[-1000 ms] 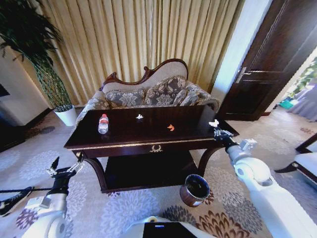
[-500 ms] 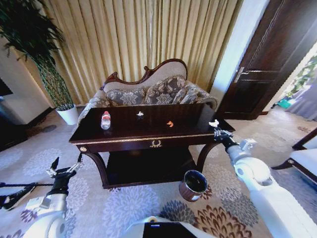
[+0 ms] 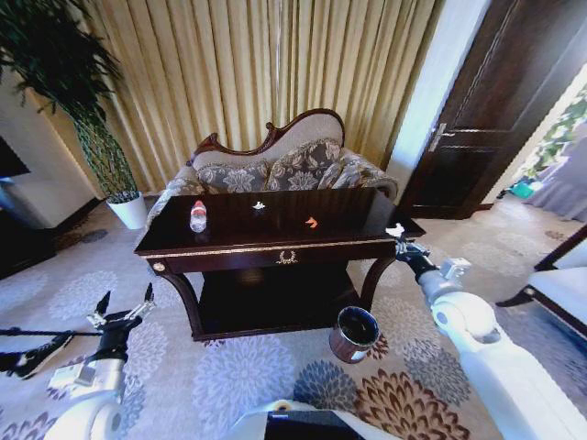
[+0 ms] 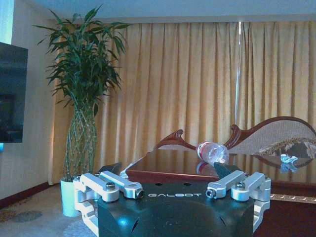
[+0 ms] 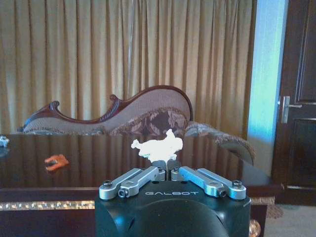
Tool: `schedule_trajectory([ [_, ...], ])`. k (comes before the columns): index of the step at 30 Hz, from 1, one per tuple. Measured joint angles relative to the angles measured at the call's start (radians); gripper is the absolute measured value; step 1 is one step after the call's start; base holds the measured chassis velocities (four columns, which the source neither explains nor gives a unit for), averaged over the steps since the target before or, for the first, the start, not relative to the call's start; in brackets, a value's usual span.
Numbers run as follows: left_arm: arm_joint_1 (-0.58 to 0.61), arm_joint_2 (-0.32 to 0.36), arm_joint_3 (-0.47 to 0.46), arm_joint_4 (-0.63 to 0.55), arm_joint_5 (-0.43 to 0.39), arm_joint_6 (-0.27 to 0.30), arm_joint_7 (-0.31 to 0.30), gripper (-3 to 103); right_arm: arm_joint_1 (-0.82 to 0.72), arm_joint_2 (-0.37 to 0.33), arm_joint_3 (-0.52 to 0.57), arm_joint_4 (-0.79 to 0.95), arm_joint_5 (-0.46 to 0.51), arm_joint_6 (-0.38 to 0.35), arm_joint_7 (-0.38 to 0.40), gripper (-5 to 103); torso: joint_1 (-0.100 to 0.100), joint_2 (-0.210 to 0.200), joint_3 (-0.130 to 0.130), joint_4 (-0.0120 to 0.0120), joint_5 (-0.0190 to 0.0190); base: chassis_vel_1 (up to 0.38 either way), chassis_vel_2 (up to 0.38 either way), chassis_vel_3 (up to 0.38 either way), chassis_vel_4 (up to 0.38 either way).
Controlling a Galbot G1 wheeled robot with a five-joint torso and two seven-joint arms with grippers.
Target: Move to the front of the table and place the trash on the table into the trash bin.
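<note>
Shifted since 1 second ago: whole head view, so the camera and base, not the objects; table [image 3: 275,246] now sits higher and smaller in frame, trash bin [image 3: 353,334] at lower centre-right. Suggests backing off with a load rather than approaching. Right gripper [image 3: 401,247] at right of centre, beside the table's right end, jaws pinched on a white paper scrap [image 5: 157,145]. Left gripper [image 3: 120,312] low at lower left, jaws spread, holding nothing. Left on the tabletop: bottle [image 3: 198,216], small white scrap [image 3: 259,206], orange scrap [image 3: 312,222]. Judged: 1 piece in hand, not yet over the bin; 3 pieces to go.
</note>
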Motion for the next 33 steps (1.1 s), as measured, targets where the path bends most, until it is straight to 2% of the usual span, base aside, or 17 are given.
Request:
schedule_trajectory([
  [8, 0.001, -0.002, 0.0, 0.002, -0.001, -0.004, 0.008, 100, -0.002, 0.03, -0.036, -0.096, -0.045, 0.004, -0.016, 1, 0.0, 0.0, 0.0, 0.0002, 0.0, 0.0, 0.0, 0.0, 0.0],
  [20, 0.003, -0.006, 0.003, -0.003, 0.0, -0.006, 0.013, 100, 0.055, 0.078, -0.124, -0.374, -0.197, 0.019, -0.069, 1, 0.0, 0.0, 0.0, 0.0, 0.0, 0.0, 0.0, 0.0, 0.0],
  [28, 0.003, -0.012, 0.003, -0.008, 0.004, -0.006, 0.014, 100, 0.134, 0.155, -0.206, -0.568, -0.278, 0.042, -0.077, 1, 0.0, 0.0, 0.0, 0.0001, 0.0, 0.0, 0.0, 0.0, 0.0],
  [33, 0.004, -0.011, -0.003, -0.01, 0.003, -0.007, 0.013, 100, 0.221, 0.23, -0.26, -0.744, -0.368, 0.069, -0.077, 1, 0.0, 0.0, 0.0, 0.0, -0.0001, 0.0, 0.0, 0.0, 0.0],
])
